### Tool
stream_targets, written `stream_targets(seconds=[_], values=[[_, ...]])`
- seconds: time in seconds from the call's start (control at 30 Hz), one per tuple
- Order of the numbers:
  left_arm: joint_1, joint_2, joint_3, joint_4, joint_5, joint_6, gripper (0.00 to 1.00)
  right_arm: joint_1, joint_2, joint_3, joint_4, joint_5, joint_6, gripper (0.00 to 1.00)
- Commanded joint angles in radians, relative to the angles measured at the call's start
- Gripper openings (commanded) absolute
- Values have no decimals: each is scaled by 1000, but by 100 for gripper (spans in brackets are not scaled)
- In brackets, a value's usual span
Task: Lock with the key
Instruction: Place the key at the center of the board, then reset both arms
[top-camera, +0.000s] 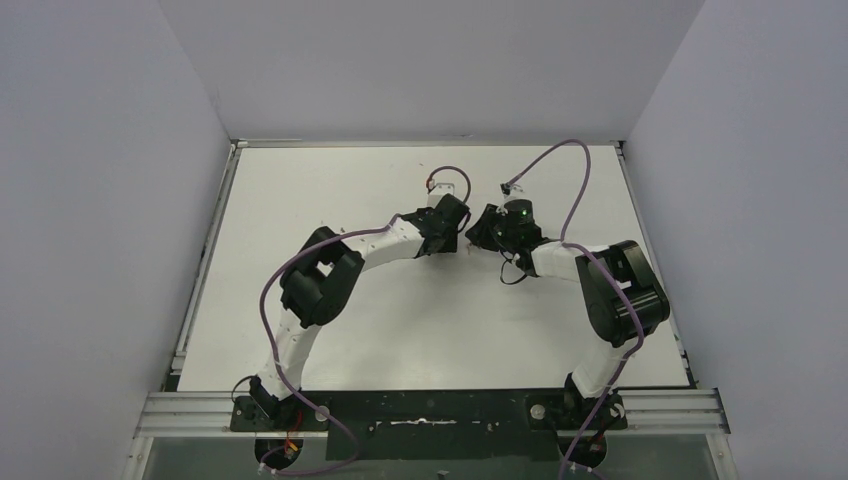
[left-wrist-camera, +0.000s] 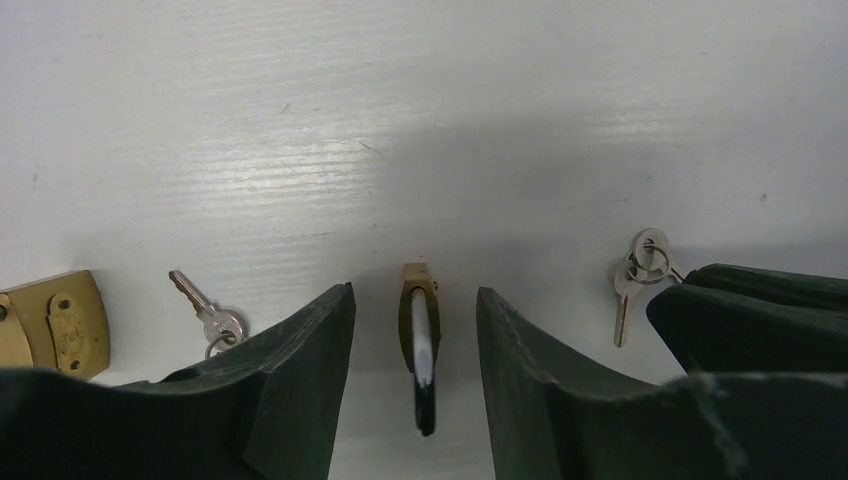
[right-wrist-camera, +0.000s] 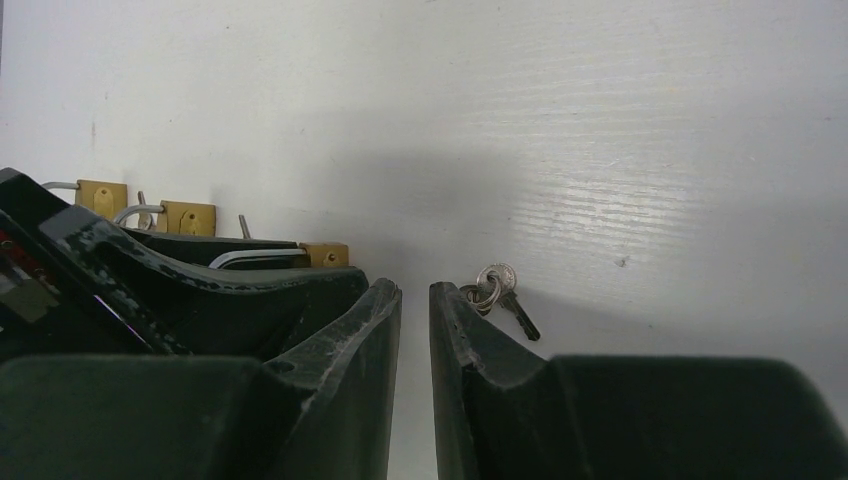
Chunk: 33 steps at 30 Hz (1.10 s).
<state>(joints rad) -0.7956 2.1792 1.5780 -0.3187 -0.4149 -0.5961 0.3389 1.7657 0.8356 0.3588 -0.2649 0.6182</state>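
A brass padlock (left-wrist-camera: 419, 320) is seen edge-on on the white table (left-wrist-camera: 420, 120), standing on its narrow side with its steel shackle (left-wrist-camera: 422, 345) turned back toward the wrist. It is framed between the two dark fingers (left-wrist-camera: 300, 380) of the left gripper (left-wrist-camera: 415, 300), which is held apart around it. A strip of bare table is visible on either side of the lock, so no grip is shown.

A single key (left-wrist-camera: 200, 305) on a small ring is laid flat just to the left of the left finger, and a second brass padlock (left-wrist-camera: 55, 325) is cut off by the frame edge beyond it. To the right of the lock, a bunch of keys (left-wrist-camera: 640, 265) on a ring is seen just beside the tip of the other arm.

In the right wrist view, that same bunch is found lying flat just outside the right-hand finger (right-wrist-camera: 470, 330) of the right gripper (right-wrist-camera: 415, 290). Whether ring and finger touch cannot be told. The fingers of that gripper are drawn almost together, with only a narrow slit between them and nothing in it. Three brass padlocks (right-wrist-camera: 100, 197) (right-wrist-camera: 188, 217) are glimpsed behind the left arm.

From overhead, both grippers are shown tip to tip near the middle of the table.
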Motion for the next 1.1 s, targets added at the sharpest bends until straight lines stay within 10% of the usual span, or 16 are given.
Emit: stream_targets(seconds=[0.0,0.27,1.07], values=[[7,7,62,-13,0,-8,51,-11,9,3,68,-6,4,19],[14,-14,64,-19,-2,-1,75,-14,6,4,67,-11,5,19],[30,-292,53,7,-26,129,77,-20,-175,36,-62,25,-65,27]])
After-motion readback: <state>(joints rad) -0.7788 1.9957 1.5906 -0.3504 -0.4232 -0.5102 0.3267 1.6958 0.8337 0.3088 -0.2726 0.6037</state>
